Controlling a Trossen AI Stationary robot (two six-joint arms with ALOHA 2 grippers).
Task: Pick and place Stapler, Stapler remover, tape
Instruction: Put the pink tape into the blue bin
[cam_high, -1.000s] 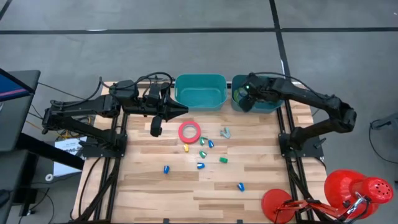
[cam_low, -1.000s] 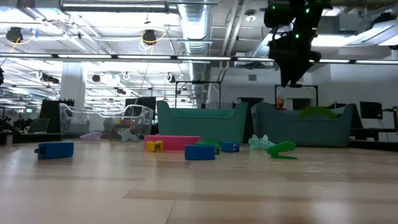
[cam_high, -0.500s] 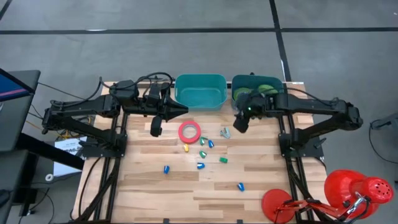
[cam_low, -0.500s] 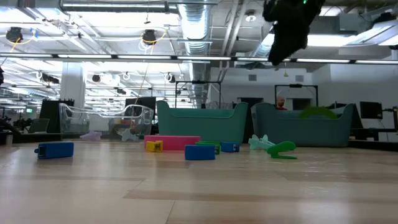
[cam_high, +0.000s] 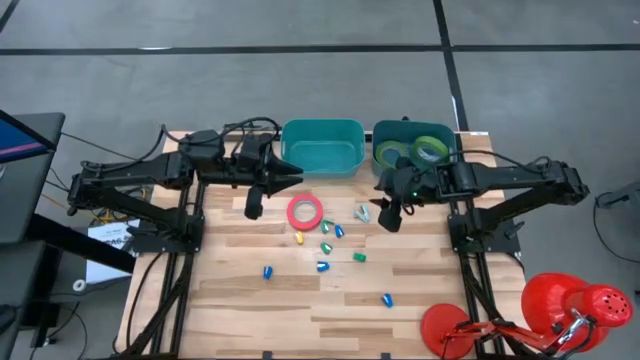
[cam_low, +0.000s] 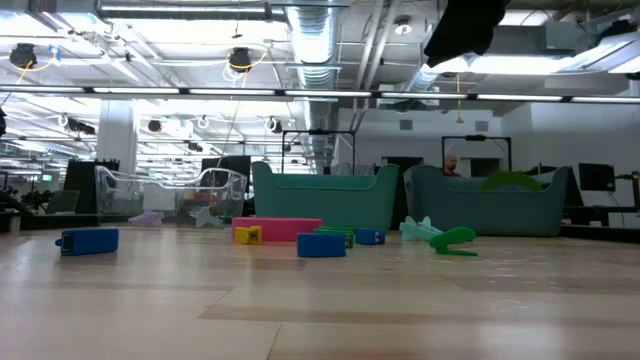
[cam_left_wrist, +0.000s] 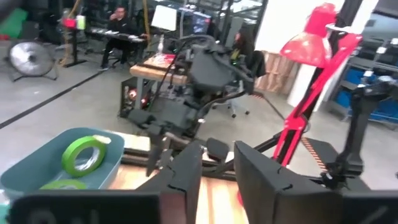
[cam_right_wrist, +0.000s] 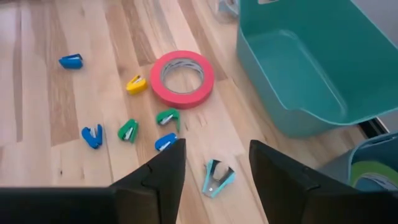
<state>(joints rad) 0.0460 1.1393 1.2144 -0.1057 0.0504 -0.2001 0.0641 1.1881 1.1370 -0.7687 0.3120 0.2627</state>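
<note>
While right gripper (cam_high: 388, 216) is hovering near table's back edge, fingers standing apart and empty, you are seeing pale teal staple remover (cam_right_wrist: 218, 177) lying on bare wood just beside it. Pink-red tape (cam_high: 305, 211), flat ring with wide open centre, is lying well off toward left gripper (cam_high: 290, 176), whose fingers are parting slightly, empty. Two green tape rolls (cam_high: 421, 150) are resting inside right teal bin (cam_high: 378, 166). Small glossy plastic staplers (cam_high: 322, 246), blue, green, yellow, are lying scattered mid-table on pale plank surface (cam_high: 250, 300).
</note>
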